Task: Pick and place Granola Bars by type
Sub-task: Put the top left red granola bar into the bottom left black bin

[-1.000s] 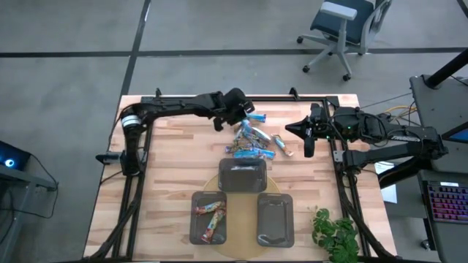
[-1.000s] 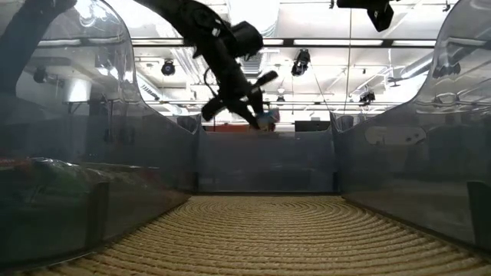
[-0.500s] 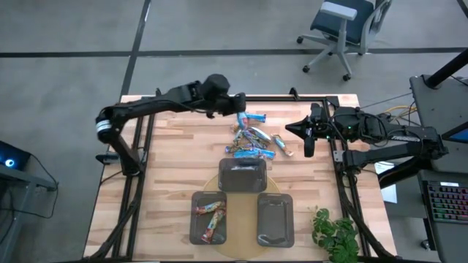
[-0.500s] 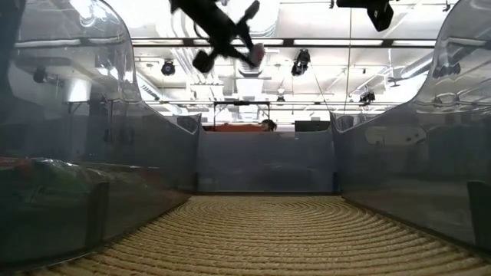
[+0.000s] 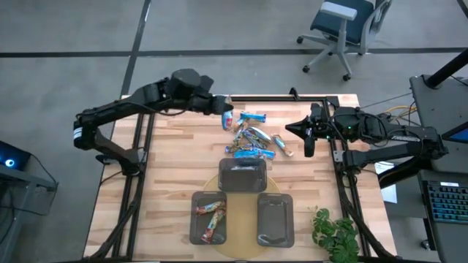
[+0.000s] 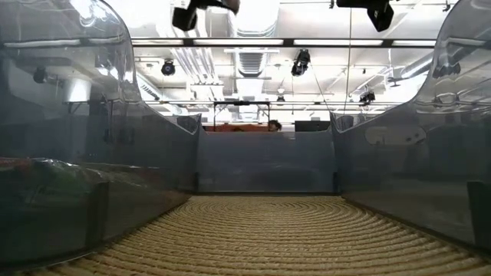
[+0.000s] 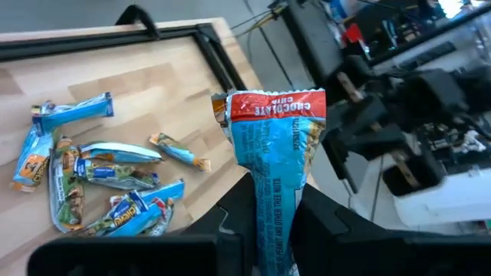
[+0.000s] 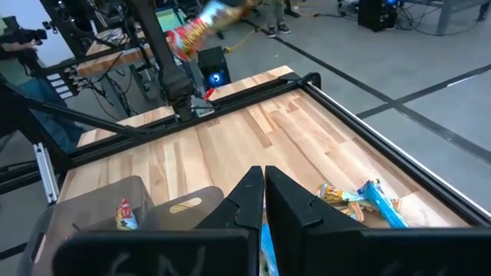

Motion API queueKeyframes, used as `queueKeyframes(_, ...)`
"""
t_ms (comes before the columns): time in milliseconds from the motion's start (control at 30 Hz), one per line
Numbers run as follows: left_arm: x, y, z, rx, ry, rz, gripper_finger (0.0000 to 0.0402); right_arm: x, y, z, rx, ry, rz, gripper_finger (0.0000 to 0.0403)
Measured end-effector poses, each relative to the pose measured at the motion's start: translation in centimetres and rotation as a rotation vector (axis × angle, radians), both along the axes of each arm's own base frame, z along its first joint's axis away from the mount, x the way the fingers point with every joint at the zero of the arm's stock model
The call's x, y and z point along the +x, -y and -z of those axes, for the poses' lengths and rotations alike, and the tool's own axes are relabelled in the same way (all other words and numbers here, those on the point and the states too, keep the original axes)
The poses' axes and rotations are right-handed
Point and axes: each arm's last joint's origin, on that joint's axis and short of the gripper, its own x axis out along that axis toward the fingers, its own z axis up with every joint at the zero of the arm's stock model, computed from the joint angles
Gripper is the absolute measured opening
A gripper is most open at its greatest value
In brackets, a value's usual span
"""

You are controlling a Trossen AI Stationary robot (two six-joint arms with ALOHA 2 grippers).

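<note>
Left gripper [image 7: 268,230] raised over table's far edge, clamped on blue bar [image 7: 272,153]. Right gripper [image 8: 263,201] closed, empty, waiting beside pile [image 5: 252,139]. Next, likely: carry bar to matching tray [image 5: 243,175].

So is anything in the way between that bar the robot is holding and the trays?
Nothing visible is. The left hand holds the bar up in the air near the table's far edge. The pile lies on the table between it and the trays, but low down.
</note>
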Motion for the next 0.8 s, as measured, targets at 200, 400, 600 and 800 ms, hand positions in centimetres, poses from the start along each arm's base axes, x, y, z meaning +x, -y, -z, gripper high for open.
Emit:
queueKeyframes(200, -2.0, 0.7, -1.3, 0.042, 0.028, 0.023, 0.0048, 0.0, 0.0, 0.0, 0.026, 0.006, 0.008, 0.0008)
queueKeyframes(400, -3.2, 1.1, -2.1, 0.068, 0.055, 0.040, 0.0048, 0.0, 0.0, 0.0, 0.028, 0.006, 0.008, 0.0008)
queueKeyframes(600, -3.5, 1.2, -2.3, 0.086, 0.055, 0.048, 0.0048, 0.0, 0.0, 0.0, 0.030, 0.007, 0.009, 0.0008)
queueKeyframes(800, -3.6, 1.3, -2.3, 0.079, 0.055, 0.088, 0.0048, 0.0, 0.0, 0.0, 0.030, 0.006, 0.009, 0.0008)
